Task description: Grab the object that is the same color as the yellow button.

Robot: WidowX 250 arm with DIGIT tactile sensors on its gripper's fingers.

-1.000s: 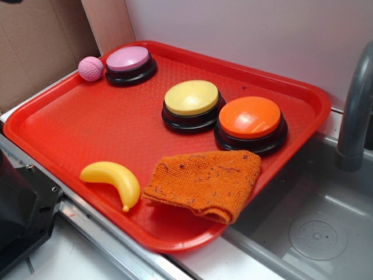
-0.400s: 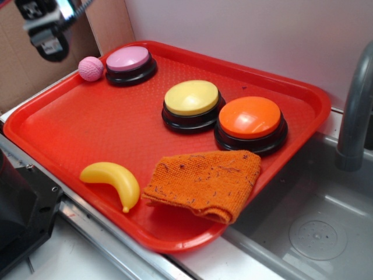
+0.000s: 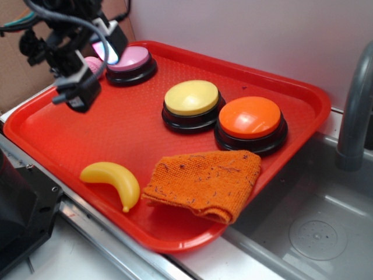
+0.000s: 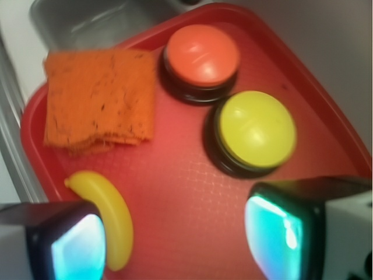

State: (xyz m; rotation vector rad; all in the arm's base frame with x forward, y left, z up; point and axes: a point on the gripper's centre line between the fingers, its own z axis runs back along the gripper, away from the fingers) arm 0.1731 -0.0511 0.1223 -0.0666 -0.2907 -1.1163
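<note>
banana (image 3: 112,179) partly hidden by gripper (image 4: 175,233) in wrist view.

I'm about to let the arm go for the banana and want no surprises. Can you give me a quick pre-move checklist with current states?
1. Target found: the banana matches the yellow button in color: ok.
2. Claw open, holding nothing: ok.
3. Banana lies free on the red tray, apart from the orange cloth: ok.
4. Claw over the banana: not ok, it hangs near the pink button.
5. Path across the tray clear: ok.
6. Pink ball's position: just left of the pink button, partly hidden behind the claw.
</note>
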